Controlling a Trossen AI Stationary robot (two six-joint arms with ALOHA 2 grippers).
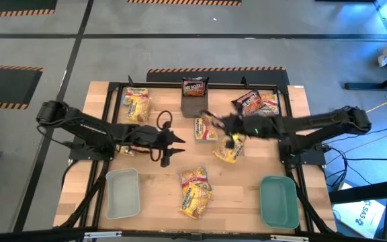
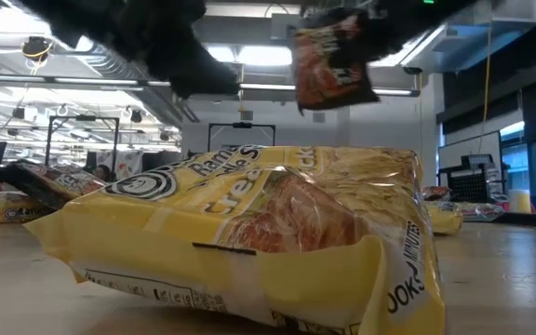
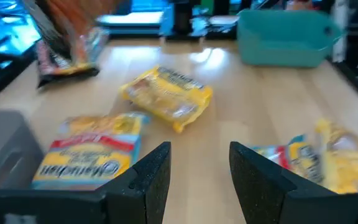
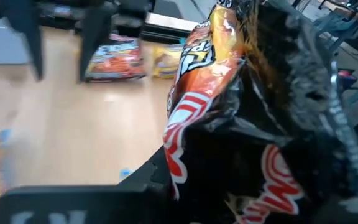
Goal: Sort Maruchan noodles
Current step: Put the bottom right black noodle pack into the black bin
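Right pincer (image 4: 185, 168): pinching dark crinkly ramen packet (image 4: 241, 112), seen airborne in low view. Left pincer (image 3: 197, 171): spread, above wooden table (image 1: 240, 195).

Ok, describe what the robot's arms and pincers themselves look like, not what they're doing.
Both arms are dark, slim and jointed, with black cables looping along them. The left pincer has two flat, black, blade-like fingers. The right pincer is equally dark, with a small green light behind it.
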